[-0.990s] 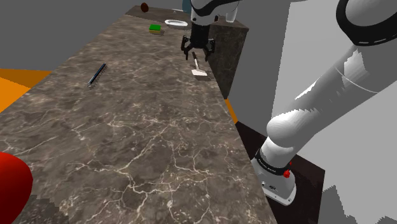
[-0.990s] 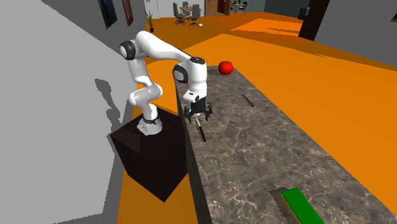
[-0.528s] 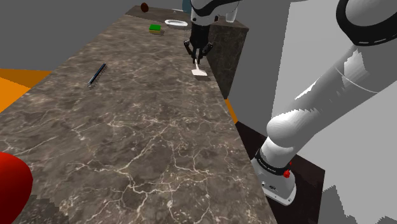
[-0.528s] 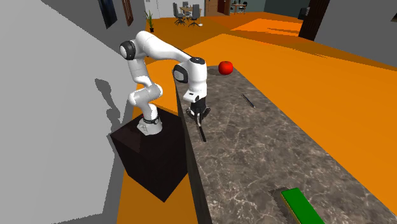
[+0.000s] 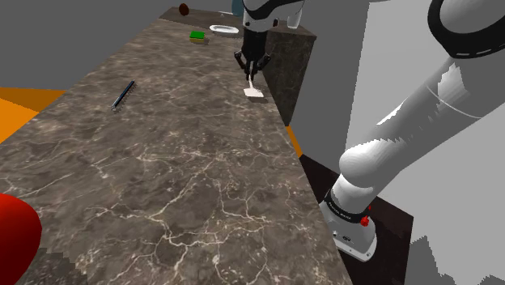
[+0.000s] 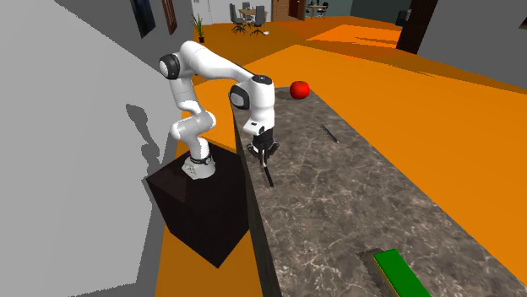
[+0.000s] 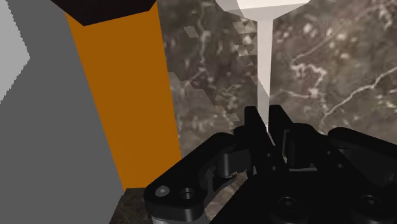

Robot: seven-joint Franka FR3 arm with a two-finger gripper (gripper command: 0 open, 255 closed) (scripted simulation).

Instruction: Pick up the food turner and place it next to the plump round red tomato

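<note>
End effector clasps white turner; pen, green block well apart.

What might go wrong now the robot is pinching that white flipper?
The gripper clasps only the thin handle of the food turner, so it may swing or slip out. It sits close to the counter edge, so a drop might land on the floor. The tomato is far off, and the pen lies near the way.

Pen, green block (far end), marble counter
</note>
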